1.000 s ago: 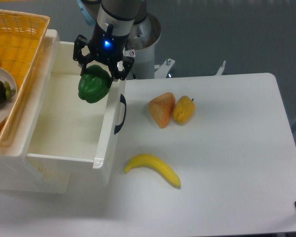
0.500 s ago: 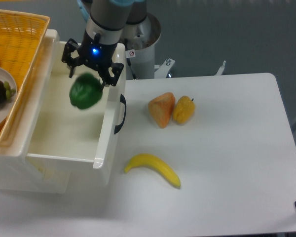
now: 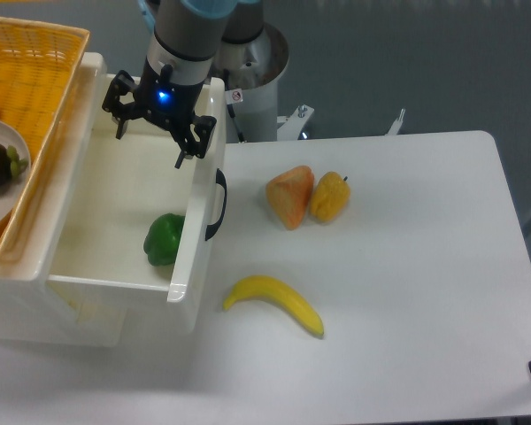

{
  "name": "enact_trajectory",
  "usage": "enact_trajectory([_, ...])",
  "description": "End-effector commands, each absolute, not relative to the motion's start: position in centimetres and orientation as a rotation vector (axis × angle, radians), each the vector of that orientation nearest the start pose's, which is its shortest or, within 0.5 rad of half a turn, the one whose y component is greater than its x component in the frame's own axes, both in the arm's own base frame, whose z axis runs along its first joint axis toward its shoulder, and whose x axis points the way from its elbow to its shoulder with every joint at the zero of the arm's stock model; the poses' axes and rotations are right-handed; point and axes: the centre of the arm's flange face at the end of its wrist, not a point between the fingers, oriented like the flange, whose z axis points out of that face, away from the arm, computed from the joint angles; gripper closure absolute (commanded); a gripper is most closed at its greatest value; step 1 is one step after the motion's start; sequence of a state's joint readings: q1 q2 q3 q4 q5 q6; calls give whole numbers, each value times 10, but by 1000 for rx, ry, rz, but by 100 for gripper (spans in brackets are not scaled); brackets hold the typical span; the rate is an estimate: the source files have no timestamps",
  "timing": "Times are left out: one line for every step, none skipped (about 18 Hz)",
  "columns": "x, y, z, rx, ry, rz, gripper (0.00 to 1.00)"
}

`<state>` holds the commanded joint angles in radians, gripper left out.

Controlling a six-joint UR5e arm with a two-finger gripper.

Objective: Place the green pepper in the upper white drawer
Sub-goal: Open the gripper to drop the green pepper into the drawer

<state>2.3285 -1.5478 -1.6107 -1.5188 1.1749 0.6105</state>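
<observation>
1. Nearest to my view, a banana (image 3: 274,304) lies on the white table (image 3: 407,266), well outside the drawer and no part of this job.

2. Just left of it stands the front wall of the upper white drawer (image 3: 188,257), with its black handle (image 3: 218,204) facing the open table.

3. The green pepper (image 3: 164,239) rests on the drawer floor, close against the inside of that front wall and towards the near right corner. It touches nothing of the arm. It is a rounded lump, so I read no useful long axis from it.

4. Further out on the table, an orange-red pepper (image 3: 290,197) and a yellow pepper (image 3: 329,197) sit touching each other, well apart from the drawer.

5. Towards the far end of the drawer my gripper (image 3: 152,131) hangs above the cavity with its fingers spread wide and nothing between them. The pepper lies nearer the camera than the gripper, and below it.

6. To the left, a yellow woven basket (image 3: 35,71) overhangs the drawer's far side.

7. I judge the placing done; what remains is lifting straight up, clear of the drawer walls, without catching the right rim.
</observation>
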Motion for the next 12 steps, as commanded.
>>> enact_trajectory([-215, 470, 497, -2825, -203, -366, 0])
enact_trajectory([-220, 470, 500, -2834, -200, -316, 0])
enact_trajectory([-226, 470, 498, -2855, -189, -278, 0])
enact_trajectory([-229, 469, 497, -2874, -150, -244, 0])
enact_trajectory([-232, 467, 495, -2891, -100, -220, 0])
enact_trajectory([-236, 464, 493, -2905, -67, -203, 0])
enact_trajectory([-241, 460, 490, -2915, -53, -199, 0])
enact_trajectory([-246, 457, 489, -2918, -54, -195, 0])
enact_trajectory([-247, 455, 486, -2925, -60, -196, 0])
enact_trajectory([-250, 453, 484, -2932, -67, -190, 0])
enact_trajectory([-253, 451, 484, -2937, -77, -185, 0])
enact_trajectory([-254, 451, 484, -2937, -79, -185, 0])
